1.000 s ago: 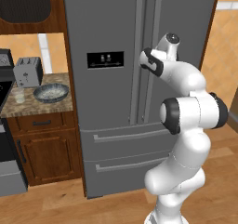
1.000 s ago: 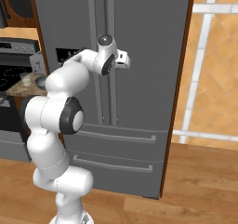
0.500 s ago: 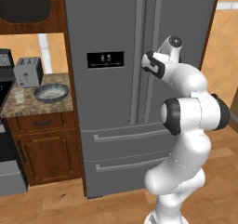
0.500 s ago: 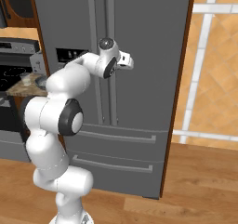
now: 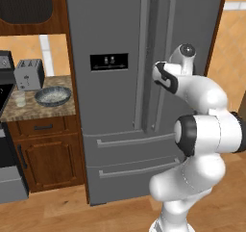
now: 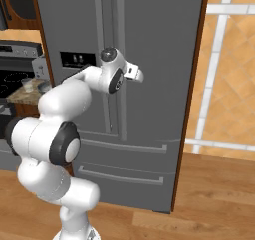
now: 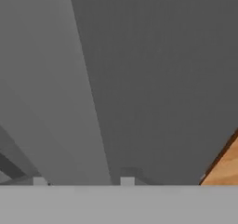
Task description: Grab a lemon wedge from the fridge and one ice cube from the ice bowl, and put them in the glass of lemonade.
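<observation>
fridge (image 5: 120,91): tall dark grey French-door unit, right door slightly ajar, left door shut from what I see. Two long vertical handles at centre seam, black dispenser panel (image 5: 109,61) on its left door, two drawers below, also shut.
lemon wedge: can't see it, so I can't say where it sits.
gripper (image 6: 139,75): up at chest height of the fridge, right by the right door's handle (image 5: 161,58). In right base view it pokes out to the right of the handle. I can't tell if it touches the handle or just hangs in front.
jaws: I see two small pale tips at the bottom of hand view, set apart w/ the grey bar between them. Looks partly spread, nothing clearly pinched. Can't say for sure how far open or if anything is held.
hand view: close on the grey door, one long grey bar running diagonally through, prob. the handle. Wood-coloured floor in lower right corner.
ice bowl (image 5: 53,96): wide shallow speckled grey-blue bowl on the stone counter (image 5: 38,110) left of fridge, well apart from the arm.
glass of lemonade (image 5: 19,98): small clear tumbler just left of the bowl, near counter's front edge.
toaster (image 5: 29,74): silver, behind the glass and bowl, against the wall.
cabinet (image 5: 48,159): brown wood, drawer and door shut, under the counter.
</observation>
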You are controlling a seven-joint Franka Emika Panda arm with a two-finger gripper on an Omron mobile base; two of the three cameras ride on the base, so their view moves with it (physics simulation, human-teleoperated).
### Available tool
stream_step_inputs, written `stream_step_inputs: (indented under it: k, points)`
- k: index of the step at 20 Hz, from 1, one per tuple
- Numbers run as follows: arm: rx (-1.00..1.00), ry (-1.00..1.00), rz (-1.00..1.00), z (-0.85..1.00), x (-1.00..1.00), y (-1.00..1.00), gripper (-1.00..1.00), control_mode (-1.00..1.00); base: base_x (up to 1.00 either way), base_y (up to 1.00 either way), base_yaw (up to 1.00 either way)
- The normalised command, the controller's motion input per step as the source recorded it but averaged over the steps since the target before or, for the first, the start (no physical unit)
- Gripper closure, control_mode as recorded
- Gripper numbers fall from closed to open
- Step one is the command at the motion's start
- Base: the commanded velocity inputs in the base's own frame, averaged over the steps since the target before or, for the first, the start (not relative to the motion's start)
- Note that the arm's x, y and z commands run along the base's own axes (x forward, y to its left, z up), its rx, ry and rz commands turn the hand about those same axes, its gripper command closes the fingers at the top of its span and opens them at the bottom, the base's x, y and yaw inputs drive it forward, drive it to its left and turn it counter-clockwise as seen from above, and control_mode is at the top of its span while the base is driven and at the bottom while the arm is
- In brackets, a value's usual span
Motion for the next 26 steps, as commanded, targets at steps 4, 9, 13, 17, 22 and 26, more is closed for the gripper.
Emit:
stream_step_inputs:
  k: [4,9,13,17,22,26]
  points:
    - [0.02,-0.04,-0.15,0.04,-0.70,-1.00,1.00,-1.00,0.00,0.00,0.00]
    - [0.04,0.00,-0.17,0.17,-0.61,-0.98,1.00,-1.00,0.00,0.00,0.00]
    - [0.08,0.00,-0.21,0.19,-0.78,-1.00,1.00,-1.00,0.00,0.00,0.00]
    - [0.11,0.00,-0.21,0.24,-0.80,-1.00,1.00,-1.00,0.00,0.00,0.00]
    - [0.11,0.00,-0.22,0.23,-0.73,-0.99,1.00,-1.00,0.00,0.00,0.00]
    - [0.05,0.00,-0.22,0.06,-0.24,-0.75,1.00,-1.00,0.00,0.00,0.00]
